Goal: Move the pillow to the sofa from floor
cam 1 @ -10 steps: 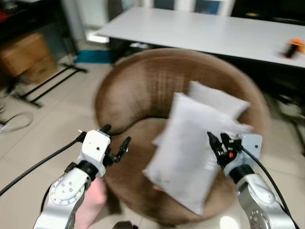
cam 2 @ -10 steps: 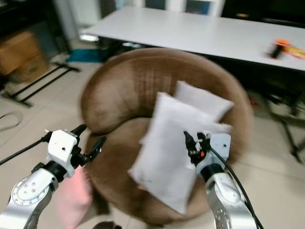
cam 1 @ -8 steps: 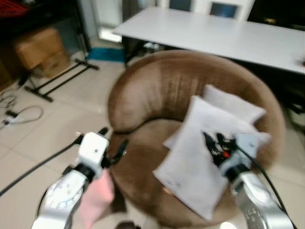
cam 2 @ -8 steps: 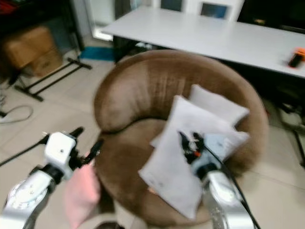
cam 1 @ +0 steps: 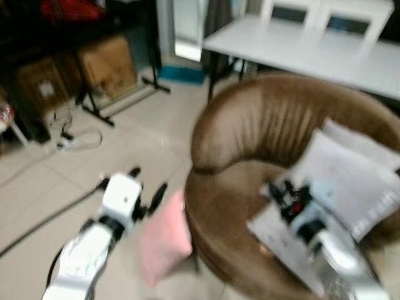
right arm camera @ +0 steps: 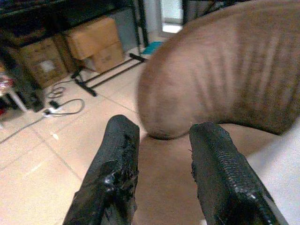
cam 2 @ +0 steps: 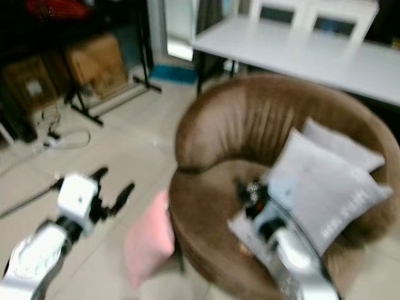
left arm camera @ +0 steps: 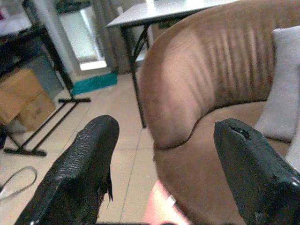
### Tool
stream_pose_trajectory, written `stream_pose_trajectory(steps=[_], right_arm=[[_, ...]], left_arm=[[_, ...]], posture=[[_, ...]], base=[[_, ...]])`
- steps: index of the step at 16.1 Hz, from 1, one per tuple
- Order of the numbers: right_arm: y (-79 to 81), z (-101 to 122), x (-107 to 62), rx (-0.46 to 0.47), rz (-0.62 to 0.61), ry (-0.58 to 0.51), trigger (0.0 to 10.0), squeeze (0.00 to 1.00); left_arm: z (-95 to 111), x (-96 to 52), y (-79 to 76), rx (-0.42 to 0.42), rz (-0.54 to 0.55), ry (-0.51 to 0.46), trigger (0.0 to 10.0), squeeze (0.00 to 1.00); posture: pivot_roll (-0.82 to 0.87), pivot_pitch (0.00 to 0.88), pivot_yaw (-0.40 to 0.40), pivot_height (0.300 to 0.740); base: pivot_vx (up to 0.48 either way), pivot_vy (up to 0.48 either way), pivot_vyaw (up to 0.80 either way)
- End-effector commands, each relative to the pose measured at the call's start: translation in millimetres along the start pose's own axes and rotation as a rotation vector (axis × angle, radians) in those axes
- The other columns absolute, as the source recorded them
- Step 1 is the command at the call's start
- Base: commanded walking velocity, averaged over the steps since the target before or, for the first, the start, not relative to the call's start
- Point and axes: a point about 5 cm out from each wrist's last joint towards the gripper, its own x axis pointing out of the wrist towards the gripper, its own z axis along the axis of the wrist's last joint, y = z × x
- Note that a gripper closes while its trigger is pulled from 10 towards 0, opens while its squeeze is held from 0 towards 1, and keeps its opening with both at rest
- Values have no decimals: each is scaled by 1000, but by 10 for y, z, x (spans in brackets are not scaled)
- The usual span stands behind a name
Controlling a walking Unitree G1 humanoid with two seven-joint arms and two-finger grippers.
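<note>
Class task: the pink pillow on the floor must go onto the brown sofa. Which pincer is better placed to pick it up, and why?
Probably the left pincer: it hovers open beside the soft pink pillow leaning against the round brown sofa. The right pincer is over the seat, farther off.

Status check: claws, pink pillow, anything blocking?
Left claw open, empty, just left of pink pillow. Right claw open over brown sofa seat. Pillow on floor against sofa. Grey cushions occupy seat.

Sofa [cam 1: 275,125] seat half free — grey cushions [cam 1: 350,181] crowd right.
</note>
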Motion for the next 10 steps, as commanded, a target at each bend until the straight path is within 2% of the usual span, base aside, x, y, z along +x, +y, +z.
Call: stream_pose_trajectory(steps=[1,7,10], right_arm=[[-60,2,-18,-9,-29,6,10000,0],[-49,-4,15,15,-91,8,10000,0],[-60,36,56,14,-93,2,10000,0]], left_arm=[[28,25,-5,6,0,-13,10000,0],[39,47,41,17,29,-17,10000,0],[83,86,49,8,56,-46,10000,0]], posture=[[11,0,-7,740],[10,0,-5,740],[12,0,-13,740]], base=[[0,382,0],[0,379,0],[0,0,0]])
